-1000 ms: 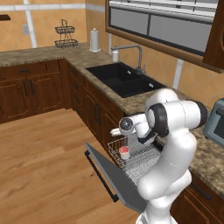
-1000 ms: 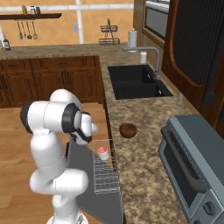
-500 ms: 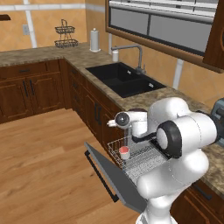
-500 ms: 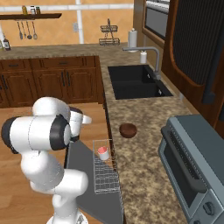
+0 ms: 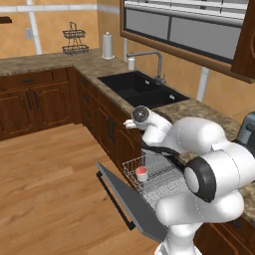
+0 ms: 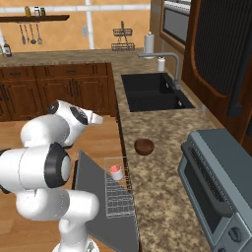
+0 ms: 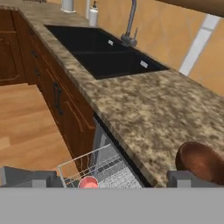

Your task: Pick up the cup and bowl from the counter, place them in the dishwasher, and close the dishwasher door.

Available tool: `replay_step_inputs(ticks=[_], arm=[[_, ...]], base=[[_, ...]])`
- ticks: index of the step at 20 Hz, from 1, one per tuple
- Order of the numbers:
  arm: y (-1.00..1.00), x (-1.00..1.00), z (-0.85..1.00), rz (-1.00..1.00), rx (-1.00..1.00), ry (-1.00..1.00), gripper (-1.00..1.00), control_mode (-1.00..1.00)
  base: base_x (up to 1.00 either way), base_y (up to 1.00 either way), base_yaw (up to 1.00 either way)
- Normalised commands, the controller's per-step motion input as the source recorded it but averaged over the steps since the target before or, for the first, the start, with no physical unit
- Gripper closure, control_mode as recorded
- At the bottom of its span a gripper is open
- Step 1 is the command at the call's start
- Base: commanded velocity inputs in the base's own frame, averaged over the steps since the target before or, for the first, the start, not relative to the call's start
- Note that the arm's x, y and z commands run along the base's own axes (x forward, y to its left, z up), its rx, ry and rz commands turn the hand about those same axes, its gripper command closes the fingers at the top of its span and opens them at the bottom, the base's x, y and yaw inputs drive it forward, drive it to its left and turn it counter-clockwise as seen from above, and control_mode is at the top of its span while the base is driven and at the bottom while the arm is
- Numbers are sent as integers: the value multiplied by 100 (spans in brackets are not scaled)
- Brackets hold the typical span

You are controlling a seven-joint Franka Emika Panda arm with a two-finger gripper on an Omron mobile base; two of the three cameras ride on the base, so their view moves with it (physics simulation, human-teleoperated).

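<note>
- The door (image 5: 130,201) hangs open at a slant, nearest the base, with its dark bar handle along the outer edge.
- The white wire rack (image 5: 155,175) is pulled out over the door from the dishwasher (image 7: 103,151).
- The cup (image 5: 142,174) stands upright in the rack, near its outer left corner, pink inside up; the right base view shows it too (image 6: 116,172).
- The gripper (image 7: 111,178) hangs above the rack and the counter edge. Its finger tips (image 7: 186,178) sit far apart, one at each bottom corner of the hand view, so the claw is wide and holds nothing.
- The bowl (image 6: 144,146) sits on the counter (image 6: 162,187) near its front edge, just beside the right finger tip in the hand view (image 7: 202,161).
- A toaster oven (image 6: 221,192) stands on the counter to the right of the bowl.
- Farther on lies the black sink (image 5: 142,88) with its faucet (image 5: 153,63).
- A paper-towel roll (image 5: 107,46) stands in the far corner.
</note>
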Motion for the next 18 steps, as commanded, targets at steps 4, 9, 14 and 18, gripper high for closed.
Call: replay_step_inputs(ticks=[4, 9, 14, 18], arm=[[-63, -25, 100, 3, 1, 18, -100, -100], [-52, -39, 28, 11, 0, 34, -100, -100], [-49, -12, -56, 15, 0, 33, -100, -100], [-46, 7, -55, 14, 0, 27, -100, -100]], base=[[0, 0, 0], [0, 0, 0], [0, 0, 0], [0, 0, 0]])
